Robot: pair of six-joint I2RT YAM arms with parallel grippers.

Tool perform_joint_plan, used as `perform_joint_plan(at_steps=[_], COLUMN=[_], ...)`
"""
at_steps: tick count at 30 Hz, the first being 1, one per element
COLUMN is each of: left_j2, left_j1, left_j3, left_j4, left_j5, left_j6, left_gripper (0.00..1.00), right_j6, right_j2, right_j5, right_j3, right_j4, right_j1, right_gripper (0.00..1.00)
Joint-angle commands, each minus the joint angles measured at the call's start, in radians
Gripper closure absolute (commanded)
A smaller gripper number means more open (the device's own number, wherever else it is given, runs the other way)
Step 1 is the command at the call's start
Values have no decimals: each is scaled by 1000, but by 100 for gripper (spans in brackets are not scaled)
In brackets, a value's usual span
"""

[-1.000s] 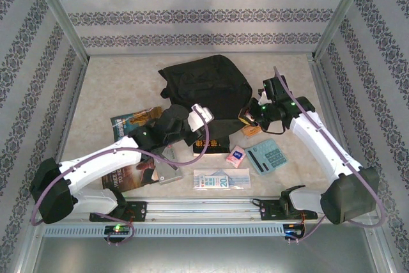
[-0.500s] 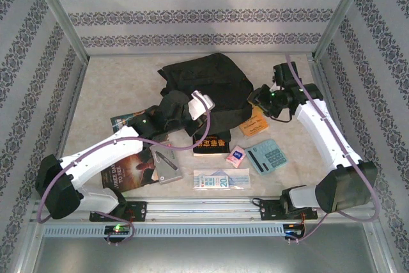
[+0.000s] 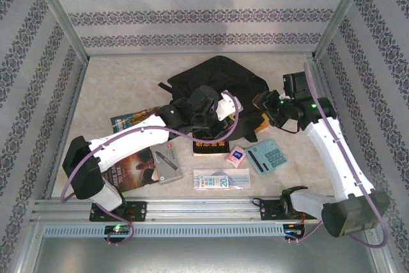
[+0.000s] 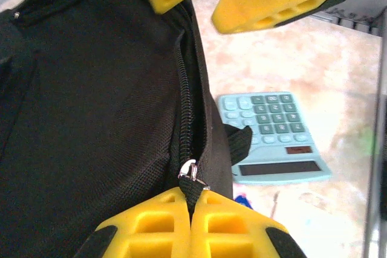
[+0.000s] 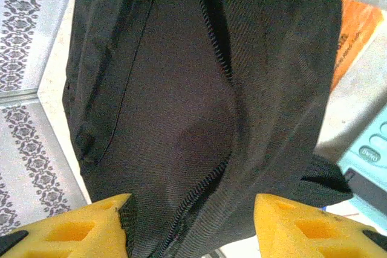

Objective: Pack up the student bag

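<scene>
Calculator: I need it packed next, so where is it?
In the top view the calculator lies right of centre, in front of the bag, beside a small pink packet.

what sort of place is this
Likely a staged robot test cell: tabletop walled by patterned panels on a metal frame, left arm and right arm bolted to a rail, the student bag between them.
</scene>
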Motion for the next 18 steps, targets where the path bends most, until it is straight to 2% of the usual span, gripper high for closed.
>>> perform_joint_plan(at_steps=[1, 5, 7, 10, 15, 17, 18], left_j2=[1, 17, 25, 31, 17, 12, 9], left_j1=[-19, -27, -28, -28, -24, -18, -12], left_j3=[36, 46, 50, 51, 23, 9, 3], left_j4=[2, -1, -4, -6, 7, 11, 10], left_j5=[64, 77, 79, 60, 34, 28, 27], left_j6=[-28, -23, -21, -19, -31, -50, -60], left_gripper=[100, 100, 100, 100, 100, 100, 100], right_j6=[76, 107, 110, 97, 37, 5, -7], right_j2=[-3, 16, 33, 43, 49, 50, 50], right_j5=[-47, -72, -72, -55, -28, -11, -1], right_j3=[-51, -87, -92, -99, -138, -152, -157], right_j4=[22, 82, 97, 104, 79, 68, 61], right_j1=[12, 41, 61, 90, 92, 92, 90], right_gripper=[45, 45, 49, 62, 90, 99, 100])
